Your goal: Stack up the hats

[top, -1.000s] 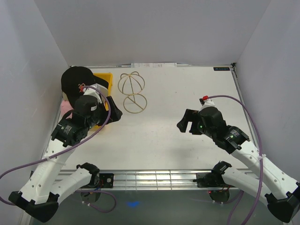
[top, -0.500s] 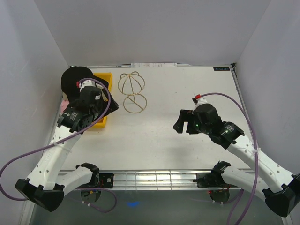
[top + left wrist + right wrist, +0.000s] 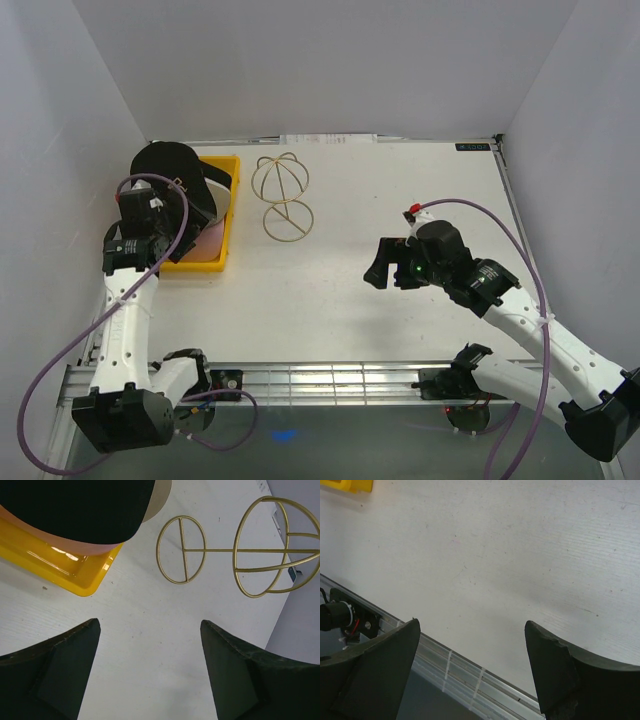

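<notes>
Left fingers (image 3: 55, 672) stand wide apart in the left wrist view, with nothing between them but bare desk (image 3: 150, 630). Beyond them I see the hats piled in the yellow tray (image 3: 75, 577): the black hat (image 3: 75, 505) on top, a pink hat (image 3: 60, 541) under it, and a pale brim (image 3: 161, 492) poking out at the side. Near the tray is the gold wire stand (image 3: 277, 545), ring foot and dome both in sight.

Right fingers (image 3: 375, 672) are just as wide in the right wrist view and hold nothing. Under them is plain desk, with the metal rail (image 3: 465, 672) of the near edge below and a corner of the yellow tray at the top of the picture.

From the top external view, the hats sit at the far left of the desk, the black one crowning the pile and pink showing beneath it. The left arm reaches up the left edge, its wrist close beside the tray; I cannot make out its fingers against the dark hat from here. The right arm hangs over open desk on the right half, well apart from the hats and the stand, fingers spread.
</notes>
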Available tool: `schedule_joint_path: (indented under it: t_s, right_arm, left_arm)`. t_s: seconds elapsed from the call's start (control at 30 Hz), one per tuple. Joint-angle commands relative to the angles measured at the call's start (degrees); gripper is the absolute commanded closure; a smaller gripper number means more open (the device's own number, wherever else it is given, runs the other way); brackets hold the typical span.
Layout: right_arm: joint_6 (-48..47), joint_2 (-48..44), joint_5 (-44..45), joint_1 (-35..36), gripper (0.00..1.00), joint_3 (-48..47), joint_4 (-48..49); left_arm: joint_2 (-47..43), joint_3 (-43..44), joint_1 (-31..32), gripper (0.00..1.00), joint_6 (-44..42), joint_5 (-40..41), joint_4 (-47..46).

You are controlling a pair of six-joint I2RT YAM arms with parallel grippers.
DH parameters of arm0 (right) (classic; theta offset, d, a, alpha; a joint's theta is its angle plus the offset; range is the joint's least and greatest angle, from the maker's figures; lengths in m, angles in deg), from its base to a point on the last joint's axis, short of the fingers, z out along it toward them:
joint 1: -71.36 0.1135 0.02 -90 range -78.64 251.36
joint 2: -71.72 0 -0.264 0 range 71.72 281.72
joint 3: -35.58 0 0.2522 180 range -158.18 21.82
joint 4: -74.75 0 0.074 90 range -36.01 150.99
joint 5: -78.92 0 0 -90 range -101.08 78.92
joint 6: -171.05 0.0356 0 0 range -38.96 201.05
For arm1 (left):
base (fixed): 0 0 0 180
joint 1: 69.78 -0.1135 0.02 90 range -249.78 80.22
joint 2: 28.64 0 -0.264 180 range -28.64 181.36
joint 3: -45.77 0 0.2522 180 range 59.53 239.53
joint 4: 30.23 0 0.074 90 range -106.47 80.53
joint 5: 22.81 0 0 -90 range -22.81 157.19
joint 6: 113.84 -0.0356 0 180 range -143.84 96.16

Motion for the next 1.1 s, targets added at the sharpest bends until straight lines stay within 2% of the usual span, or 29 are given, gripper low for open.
schedule_joint_path:
  t_s: [0.0,0.3,0.53,0.7,1.07]
  right_arm:
    - [-1.4,-0.1,-2.5,-0.1,0.10,-1.6,2.1]
    - [-1.4,-0.8,-4.0,0.0,0.09,-1.1,2.1]
    - [-1.5,-0.7,-5.9,-0.1,0.09,-1.3,1.4]
    - [-1.8,-1.6,-6.1,-0.1,0.09,-1.3,0.7]
    - [-3.2,-1.6,-6.9,-0.1,0.09,-2.3,-0.3]
  left_arm:
    - [-2.9,-3.5,-3.6,0.09,2.2,-10.6,-5.0]
    - [-7.6,-12.7,-7.6,0.12,10.2,-12.4,-12.0]
    - [-11.2,-18.5,-7.9,0.15,19.0,-8.4,-19.7]
    - [-14.1,-21.9,-8.0,0.20,24.4,-5.2,-21.4]
    - [-16.9,-25.3,-7.9,0.24,29.6,0.1,-25.4]
